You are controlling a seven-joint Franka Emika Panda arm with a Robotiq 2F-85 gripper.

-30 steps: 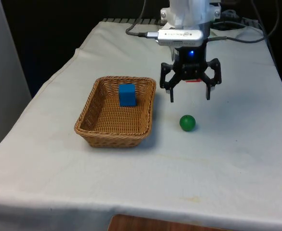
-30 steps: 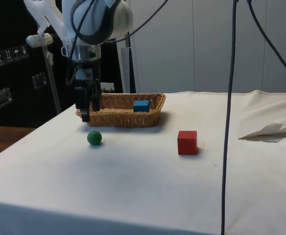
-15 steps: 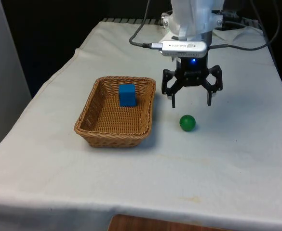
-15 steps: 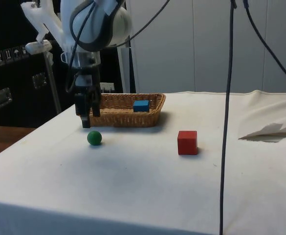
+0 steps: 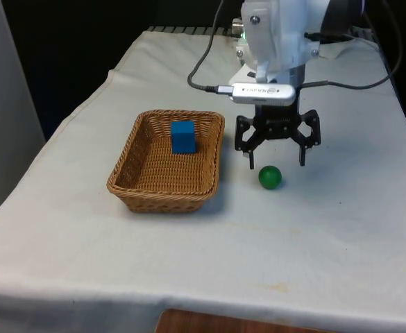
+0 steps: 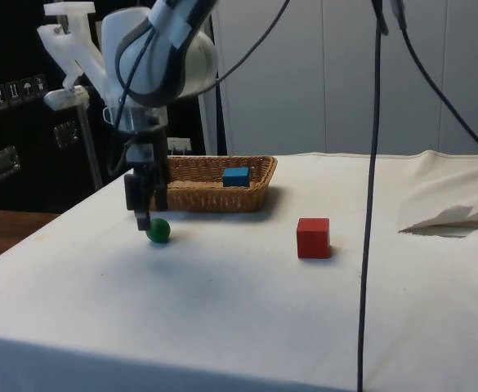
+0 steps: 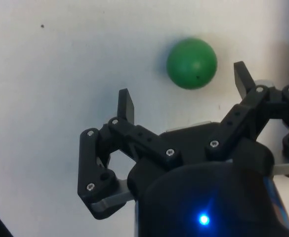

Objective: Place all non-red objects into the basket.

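Observation:
A green ball [image 5: 270,177] lies on the white cloth to the front view's right of the wicker basket [image 5: 137,182]. My gripper [image 5: 277,164] hangs open just above and slightly behind the ball, its fingers spread wider than the ball. From the side, the gripper [image 6: 145,220] stands low next to the ball [image 6: 158,230]. The wrist view has the ball [image 7: 191,63] just beyond the open fingertips [image 7: 126,103]. A blue block [image 5: 183,137] lies inside the basket, also visible from the side [image 6: 236,175]. A red cube [image 6: 313,238] sits on the cloth.
A crumpled fold of cloth [image 6: 455,216] lies at the side view's far right. The table's near edge [image 5: 189,305] runs along the front view's bottom. Cables [image 6: 369,163] hang in front of the side camera.
The gripper has come down toward the green ball from above. It stays open. The ball, block and cube have not moved.

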